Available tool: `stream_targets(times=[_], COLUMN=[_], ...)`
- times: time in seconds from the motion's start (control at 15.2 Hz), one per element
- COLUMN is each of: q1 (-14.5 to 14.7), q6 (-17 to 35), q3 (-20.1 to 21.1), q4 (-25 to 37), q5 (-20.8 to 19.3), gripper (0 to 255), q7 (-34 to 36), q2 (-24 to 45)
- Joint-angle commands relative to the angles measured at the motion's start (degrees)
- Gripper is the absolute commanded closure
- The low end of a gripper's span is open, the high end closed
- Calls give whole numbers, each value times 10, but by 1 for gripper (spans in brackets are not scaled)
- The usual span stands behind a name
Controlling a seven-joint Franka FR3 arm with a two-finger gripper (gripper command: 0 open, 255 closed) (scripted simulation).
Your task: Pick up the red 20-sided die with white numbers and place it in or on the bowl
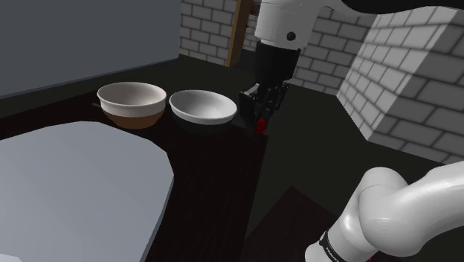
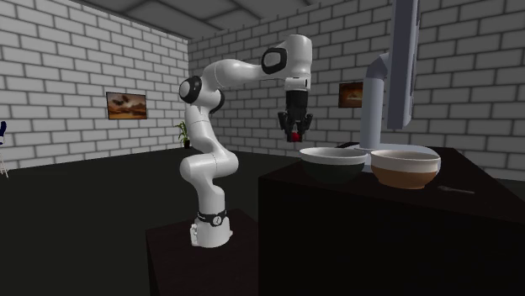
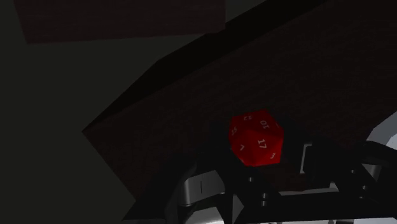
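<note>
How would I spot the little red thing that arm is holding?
Find the dark table; beside its white bowl, the black pincer hangs, clasping the die. It is the only red thing there: small, many-faced, with white numbers such as 17.

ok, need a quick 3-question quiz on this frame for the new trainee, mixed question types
1. True or false: the red die lies on the dark table, clear of the jaws.
2. Multiple choice: which bowl is nearer the die? A) the white bowl B) the brown-sided bowl C) both equally near
3. Fill in: the number most plainly facing the wrist camera on the die is ___.

Key
1. False: the jaws clasp the die, raised off the table.
2. A
3. 17
</note>
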Motion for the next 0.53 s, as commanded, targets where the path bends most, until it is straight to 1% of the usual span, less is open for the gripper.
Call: stream_targets(times=[0.0, 0.46], q1=[-1, -6], q6=[-16, -66], q3=[-1, -4], q4=[20, 91], q5=[-2, -8], gripper=[255, 255], q7=[1, 4], q2=[5, 26])
